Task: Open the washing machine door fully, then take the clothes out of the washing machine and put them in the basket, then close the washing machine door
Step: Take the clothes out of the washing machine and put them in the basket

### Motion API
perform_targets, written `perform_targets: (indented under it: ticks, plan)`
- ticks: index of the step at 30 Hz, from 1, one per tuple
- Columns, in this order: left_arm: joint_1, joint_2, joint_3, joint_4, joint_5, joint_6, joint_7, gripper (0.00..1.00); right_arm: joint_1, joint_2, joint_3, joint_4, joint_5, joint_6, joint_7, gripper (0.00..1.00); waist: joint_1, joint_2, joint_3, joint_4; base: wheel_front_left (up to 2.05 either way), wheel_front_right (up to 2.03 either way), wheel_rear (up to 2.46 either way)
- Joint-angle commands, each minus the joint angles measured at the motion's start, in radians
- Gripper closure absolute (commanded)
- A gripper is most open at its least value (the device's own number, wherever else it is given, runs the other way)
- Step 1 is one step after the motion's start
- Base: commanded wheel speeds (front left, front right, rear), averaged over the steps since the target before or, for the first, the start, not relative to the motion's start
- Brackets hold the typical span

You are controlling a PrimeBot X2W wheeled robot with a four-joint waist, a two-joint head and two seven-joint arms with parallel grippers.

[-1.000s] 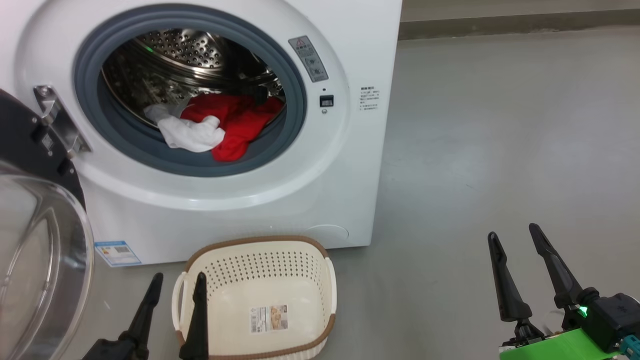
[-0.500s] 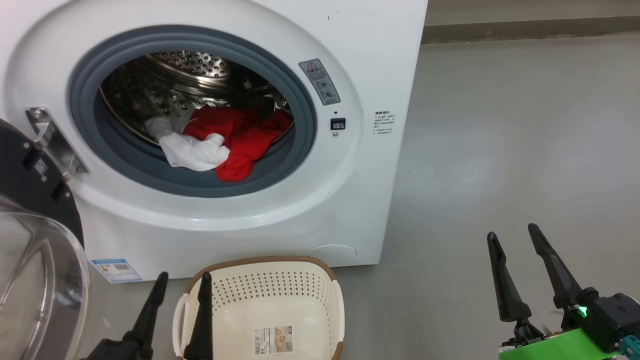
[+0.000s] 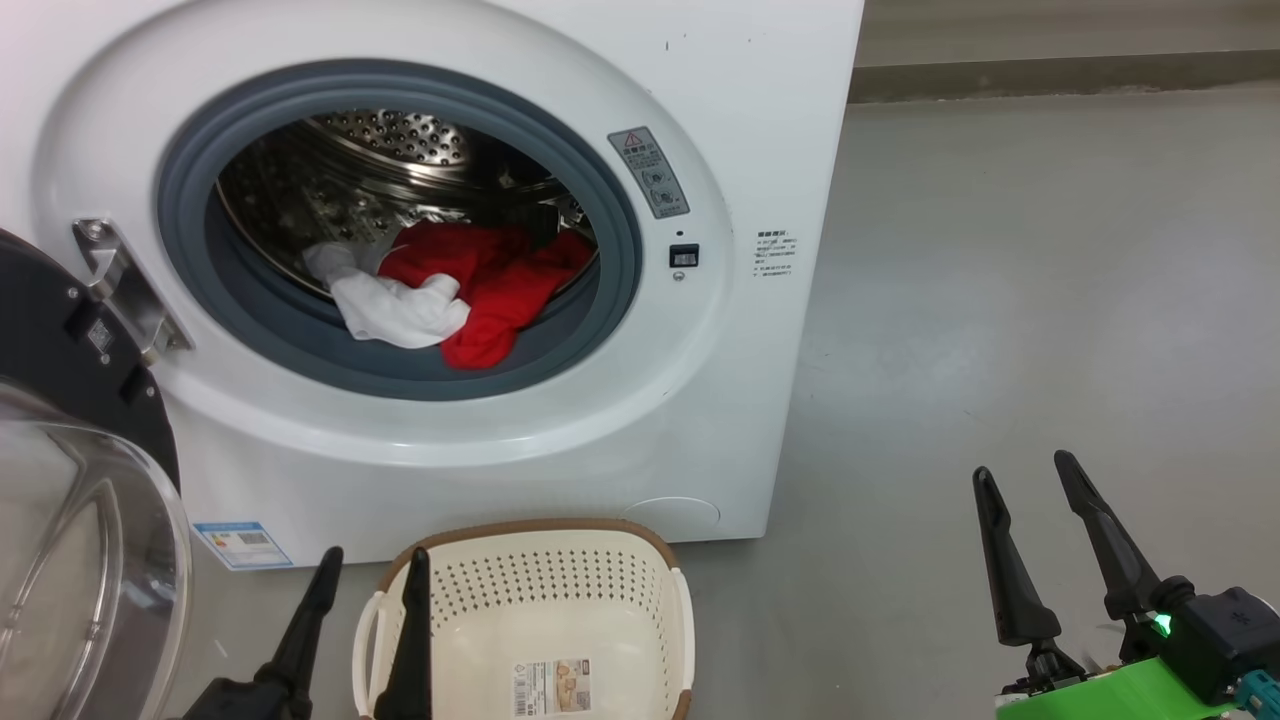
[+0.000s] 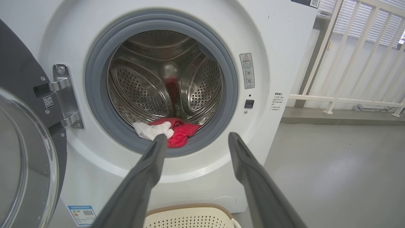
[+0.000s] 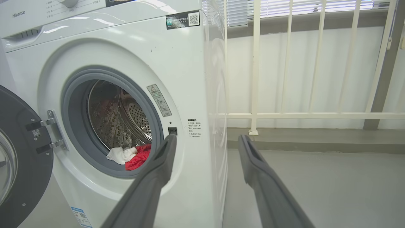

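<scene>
What has moved since 1 second ago is your head camera, not the load. The whole head view has slid down and to the right, while the basket and clothes keep their place against the washing machine (image 3: pixel 700 400).

Nearest you, the left gripper (image 3: pixel 376 552) hangs in front of the machine with its 2 fingers spread wide and nothing between them. The right gripper (image 3: pixel 1023 465) is off the machine's latch side over bare floor, equally wide and empty.

The basket (image 3: pixel 540 526) stands on the floor just in front of the machine, below its mouth, with only a paper label inside. The washing machine door (image 3: pixel 60 330) is swung well out on the hinge side, so I judge step 1 done.

Further in, the clothes (image 3: pixel 490 280) lie at the front of the drum (image 3: pixel 400 150). The red piece drapes onto the grey rubber ring (image 3: pixel 620 250), and the white piece (image 3: pixel 400 310) touches it on the hinge side. None has reached the basket.

So the shift only gives you a better look into the mouth; unloading has not begun. Your left wrist view faces the opening squarely, so that arm looks better placed to reach. Mind the ring as the fingers go in.
</scene>
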Motion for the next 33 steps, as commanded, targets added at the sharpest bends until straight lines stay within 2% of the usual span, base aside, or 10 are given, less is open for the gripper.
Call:
perform_targets:
  ticks: [1, 23, 33]
  plan:
    - [-0.021, 0.016, 0.029, -0.023, 0.005, 0.012, 0.000, 0.00, -0.024, -0.013, 0.029, -0.024, -0.002, 0.006, -0.004, 0.00, 0.0000, 0.0000, -0.001, 0.002, 0.00, 0.00, 0.00]
    - [-0.055, 0.005, 0.023, -0.002, 0.005, 0.031, -0.021, 0.00, -0.029, -0.013, 0.036, -0.046, -0.007, 0.006, 0.003, 0.00, 0.0000, 0.0000, 0.045, 0.013, 0.00, 0.00, 0.00]
    - [-0.115, 0.004, 0.019, 0.012, -0.007, 0.009, -0.032, 0.00, -0.054, -0.013, 0.034, -0.052, -0.012, 0.006, -0.005, 0.00, 0.0000, 0.0000, 0.118, 0.030, 0.00, 0.00, 0.00]
